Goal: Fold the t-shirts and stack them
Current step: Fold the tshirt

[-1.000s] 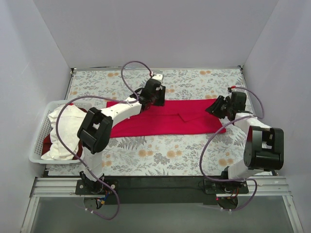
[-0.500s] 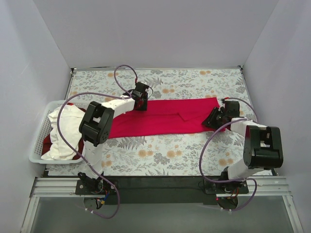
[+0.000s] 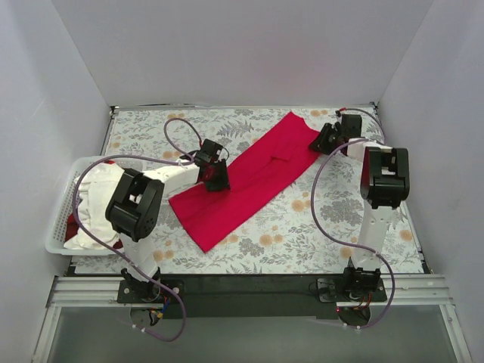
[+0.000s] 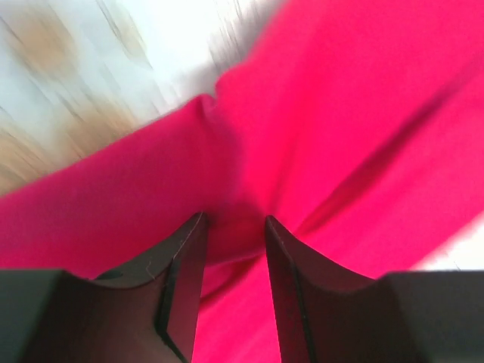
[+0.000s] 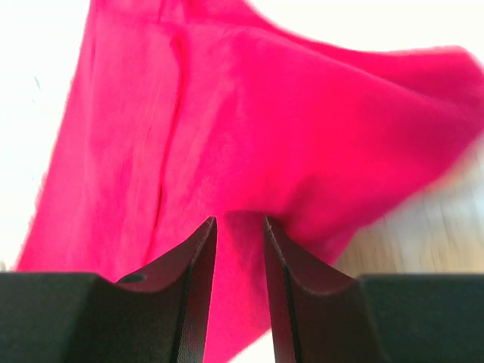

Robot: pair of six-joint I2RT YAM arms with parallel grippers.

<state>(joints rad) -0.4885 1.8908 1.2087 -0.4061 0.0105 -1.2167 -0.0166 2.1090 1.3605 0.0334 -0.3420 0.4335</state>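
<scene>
Across the flowered cloth (image 3: 318,227) the red shirt (image 3: 253,178) lies as a long folded band on a slant, with one end near the front left and the other up by the back right corner.

Left gripper (image 3: 215,178): on the band's left long edge, near its lower half. In the wrist view the fingers (image 4: 181,265) are narrow, with a ridge of red cloth pinched between them.

Right gripper (image 3: 321,141): at the band's far right corner. Its wrist view shows the same thing, fingers close together and a tuck of red cloth between the tips.

Basket (image 3: 54,227): at the table's left edge, well apart from the band. It holds a white shirt (image 3: 94,204) in a heap, and a second red shirt (image 3: 72,225) shows beneath it. Neither is folded.

Judgement: the step in hand looks like swinging and squaring the band before the cross fold, so the task is early, with one shirt half done.

To do it well:
- Move both pinches together so the cloth does not drag into wrinkles.
- Hold light tension between the two grips, enough to flatten the band but not to pull a layer loose.
- Lift only slightly, because high lifts let the folded layers slide apart.
- Lay the band flat and check that the edges line up before letting go.

Risk: each pinch may hold only the top layer. The wrist views are blurred, so I cannot tell how many layers are caught.
</scene>
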